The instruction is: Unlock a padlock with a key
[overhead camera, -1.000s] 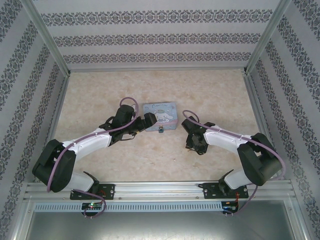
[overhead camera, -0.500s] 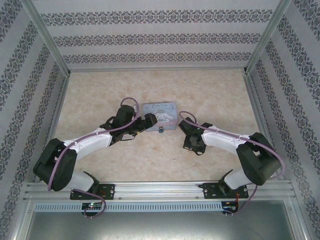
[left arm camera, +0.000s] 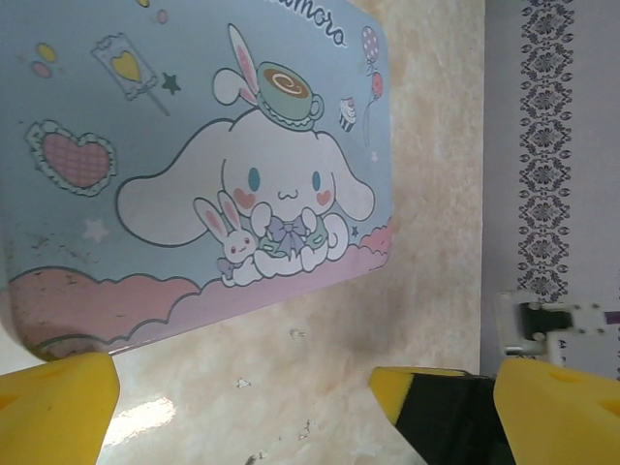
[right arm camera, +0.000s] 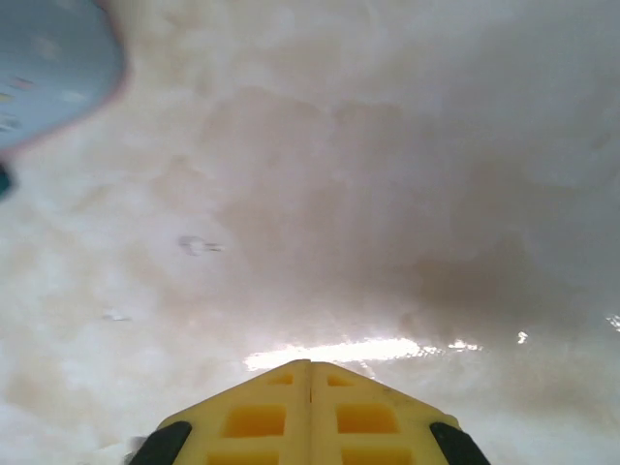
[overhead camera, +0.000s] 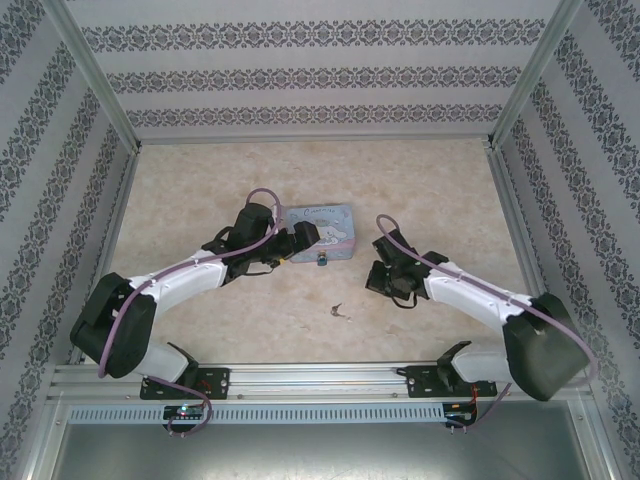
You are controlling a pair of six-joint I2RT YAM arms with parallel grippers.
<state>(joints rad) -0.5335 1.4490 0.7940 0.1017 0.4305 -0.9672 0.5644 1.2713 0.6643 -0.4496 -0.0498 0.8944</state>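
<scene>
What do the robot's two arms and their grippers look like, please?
Both the left arm and the right arm have white link shells with black joints and bases, and a mauve cable runs along each. The left gripper and right gripper carry bright yellow fingers; the right pair shows square recessed pockets.
</scene>
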